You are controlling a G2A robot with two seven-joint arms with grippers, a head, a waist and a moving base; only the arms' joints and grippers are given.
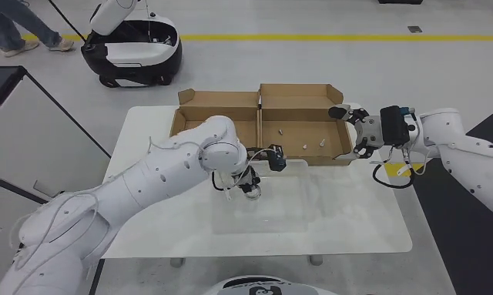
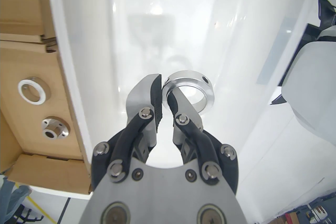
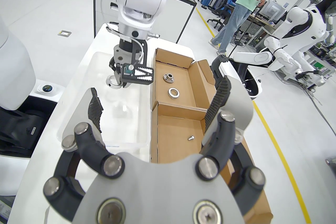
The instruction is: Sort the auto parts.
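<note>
Above the clear tray [image 1: 296,210], our left gripper [image 2: 164,93] is clenched on the metal ring [image 2: 187,75], one finger through the bore and the other against the outer wall, so only a narrow strip of smooth metal is pinched. The ring is lifted off the tray floor. Just beside the tray stand two cardboard boxes: the left box [image 2: 29,70] holds a matching collar [image 2: 32,89] and a flanged hub [image 2: 53,129], and the right box [image 3: 178,130] holds a small bolt [image 3: 190,138]. Our right gripper [image 3: 157,88] hangs released, jaws spread wide, over the outer end of the right box.

We judge the step in hand to be carrying the ring out of the tray and into the left box with its twin. To do it well we would keep the ring above the tray's rim while we travel sideways. A grip this thin on polished metal could let the ring swing or slip, so we would move slowly and avoid sharp wrist turns. Over the box we would come down low before letting go, aiming for bare cardboard beside the collar, away from the hub, so the ring neither bounces nor rolls off. Our right arm is well apart from that path and need not move
</note>
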